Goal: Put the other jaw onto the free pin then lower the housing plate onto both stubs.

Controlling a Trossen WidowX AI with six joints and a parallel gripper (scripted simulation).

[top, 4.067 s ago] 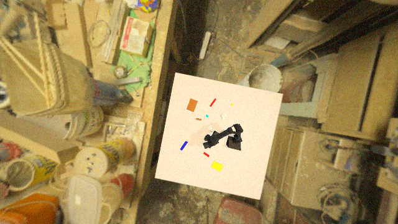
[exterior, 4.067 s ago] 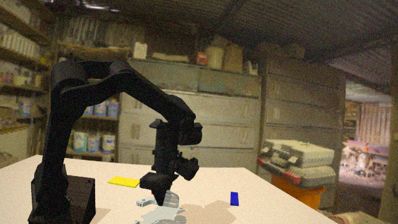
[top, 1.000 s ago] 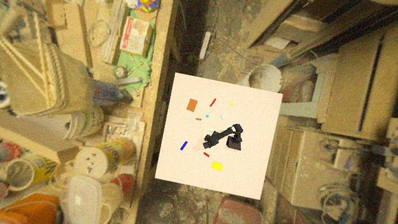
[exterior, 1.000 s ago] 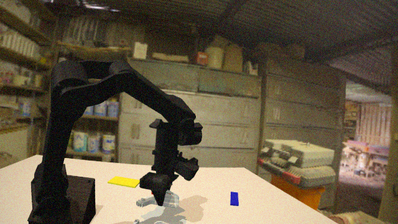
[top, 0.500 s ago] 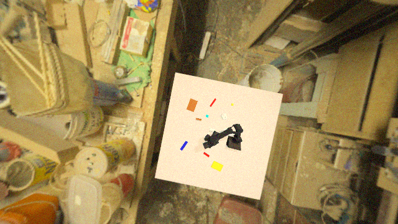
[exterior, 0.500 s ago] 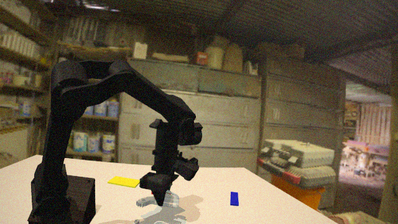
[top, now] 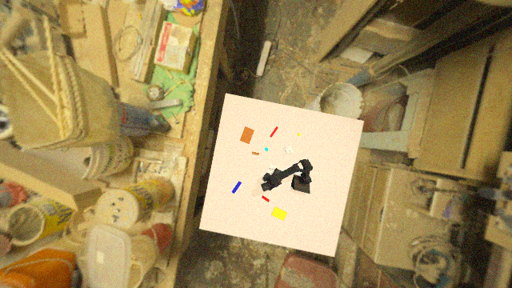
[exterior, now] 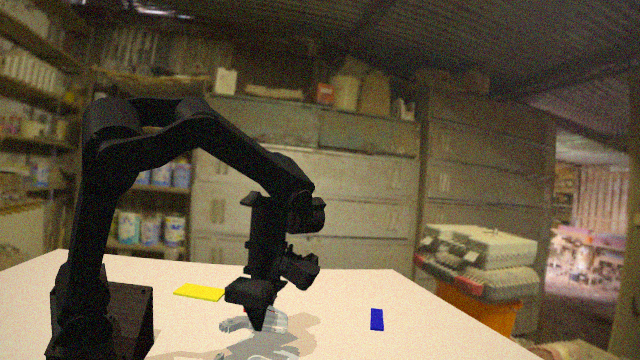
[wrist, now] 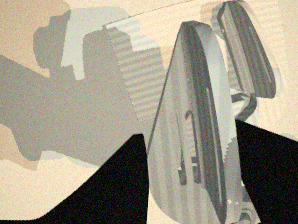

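My gripper [top: 266,186] [exterior: 257,325] [wrist: 186,137] points down, low over the table. It is shut on a pale grey jaw [wrist: 200,110], whose tall flat pad stands between the black fingers; small gear teeth show at its lower right. The other jaw [wrist: 252,55] lies beyond it at the upper right in the wrist view, apart from the fingers. Pale grey parts [exterior: 278,320] show around the fingertip in the exterior view. The pins and their fit with the held jaw are hidden. A small white part [top: 288,150], possibly the housing plate, lies apart from the gripper.
A yellow block [top: 279,214] [exterior: 199,292], a blue block [top: 236,187] [exterior: 377,319] and a red block [top: 265,198] lie around the gripper. Farther off are an orange block [top: 247,135], a red bar [top: 274,132] and a cyan piece [top: 266,149]. The arm's base [top: 301,185] stands right of the gripper.
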